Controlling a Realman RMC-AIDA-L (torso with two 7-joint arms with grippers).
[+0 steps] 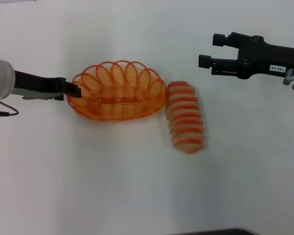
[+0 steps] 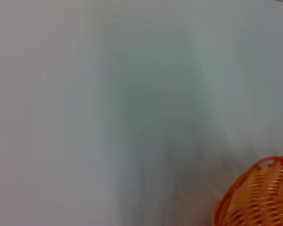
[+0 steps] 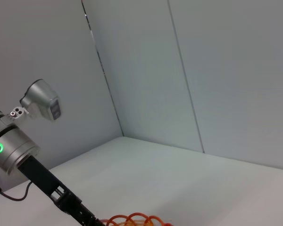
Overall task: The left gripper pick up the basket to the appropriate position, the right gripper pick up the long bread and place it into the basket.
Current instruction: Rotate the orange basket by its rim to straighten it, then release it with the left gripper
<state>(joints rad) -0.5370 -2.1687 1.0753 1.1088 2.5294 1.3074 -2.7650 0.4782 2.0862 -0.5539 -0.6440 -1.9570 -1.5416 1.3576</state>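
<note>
A wide white surface [image 1: 137,196] is seen, plain and smooth. The basket [image 1: 116,90] is set near the middle; it is oval, made of thin orange wire with open arches round the rim, so it is judged to be light and a bit springy, best held by the rim. The long bread [image 1: 185,116] is laid just beside the basket's right end, stripy orange and cream with round ends; it looks light and smooth, best taken across its middle. The left pincer [image 1: 73,91] is partly open and opening at the basket's left rim. The right pincer [image 1: 206,50] is held open, well apart from the bread.
</note>
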